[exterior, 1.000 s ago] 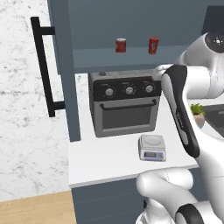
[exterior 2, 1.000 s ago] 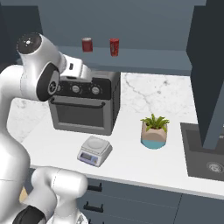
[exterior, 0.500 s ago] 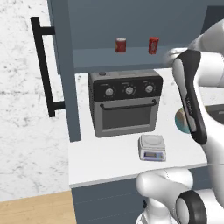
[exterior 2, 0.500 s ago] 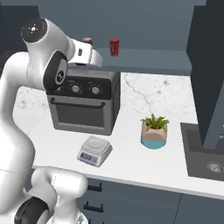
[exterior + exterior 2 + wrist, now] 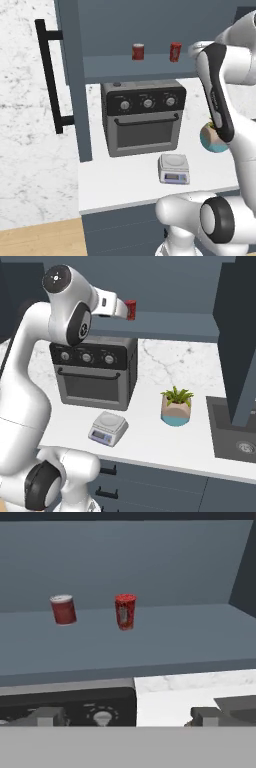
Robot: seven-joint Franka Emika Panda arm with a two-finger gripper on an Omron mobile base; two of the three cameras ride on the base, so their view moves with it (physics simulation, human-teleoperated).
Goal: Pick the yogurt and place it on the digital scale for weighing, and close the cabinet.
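A: Where's the yogurt?
B: On the open cabinet shelf, upright, at 3 o'clock of the red can, apart from it. Left base view shows both; in the right base view the arm covers the can.

A: Gripper?
B: Hand view: 2 fingertips wide apart, nothing between them, yogurt at 12 o'clock beyond.

A: Digital scale?
B: Bare, on the counter at 5 o'clock of the toaster oven. Right base view adds a potted plant and sink.
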